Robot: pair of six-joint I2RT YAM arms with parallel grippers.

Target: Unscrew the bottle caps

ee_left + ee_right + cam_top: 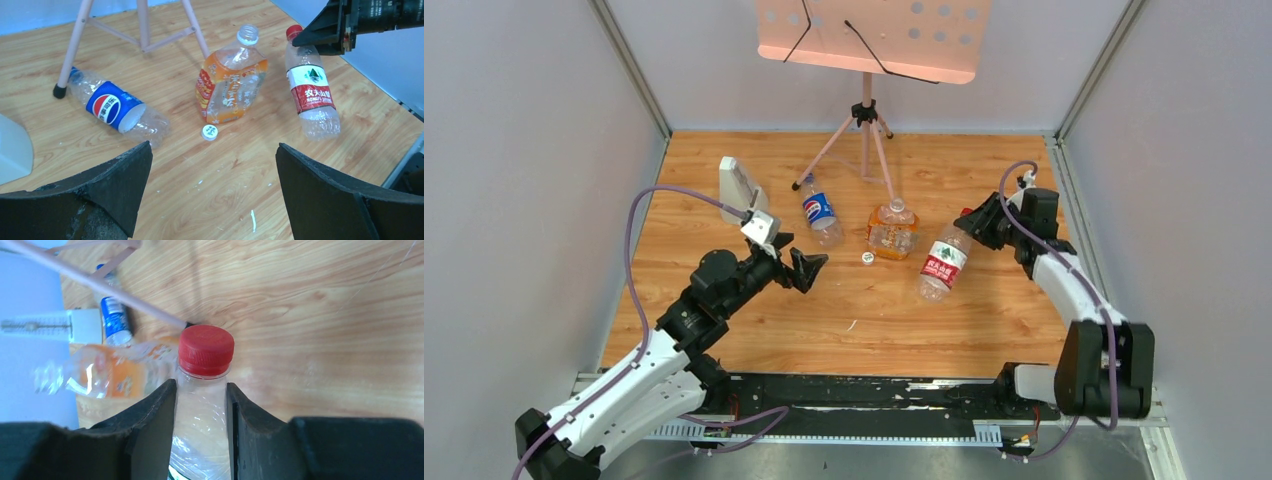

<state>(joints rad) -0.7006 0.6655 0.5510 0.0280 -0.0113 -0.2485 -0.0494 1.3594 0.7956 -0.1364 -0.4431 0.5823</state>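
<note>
The right hand [200,387] is clamped on the neck of the tilted red-label bottle [943,262], just under its red cap [206,349], likely to steady it. The left hand [214,147] hovers with fingers wide apart near the loose white cap [209,132], free to twist.

Vivid red cap [206,350] against the honey wood-grain counter [874,320]. There's the white cap [209,132], the blue-labelled Pepsi bottle [112,107], the orange bottle [230,87], the red-white-green-labelled bottle [312,90], the pink stand [924,50].
</note>
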